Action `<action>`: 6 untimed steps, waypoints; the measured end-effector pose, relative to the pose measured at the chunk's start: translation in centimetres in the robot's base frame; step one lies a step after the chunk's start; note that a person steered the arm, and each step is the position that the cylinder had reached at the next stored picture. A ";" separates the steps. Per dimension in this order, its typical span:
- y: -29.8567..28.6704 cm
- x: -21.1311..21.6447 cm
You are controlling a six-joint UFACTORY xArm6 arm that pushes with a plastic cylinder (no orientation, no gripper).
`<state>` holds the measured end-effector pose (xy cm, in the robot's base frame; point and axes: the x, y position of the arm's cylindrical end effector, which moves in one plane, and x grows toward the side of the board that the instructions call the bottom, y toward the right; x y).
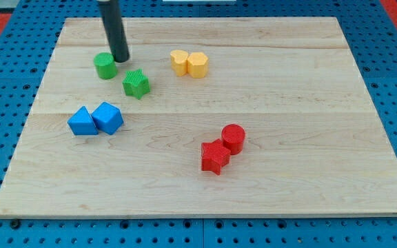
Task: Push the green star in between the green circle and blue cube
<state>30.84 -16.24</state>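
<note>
The green star (136, 83) lies in the upper left part of the wooden board (267, 200). The green circle (105, 65) stands just to its upper left. The blue cube (108, 117) lies below both, touching a blue triangular block (82, 121) on its left. My tip (120, 59) rests on the board right beside the green circle's right side, above and left of the green star. The rod rises out of the view's top.
Two yellow blocks (189, 63) touch each other at the top centre. A red star (215, 156) and a red cylinder (233, 138) touch at the lower centre right. Blue pegboard surrounds the board.
</note>
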 end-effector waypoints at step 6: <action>6.5 8.0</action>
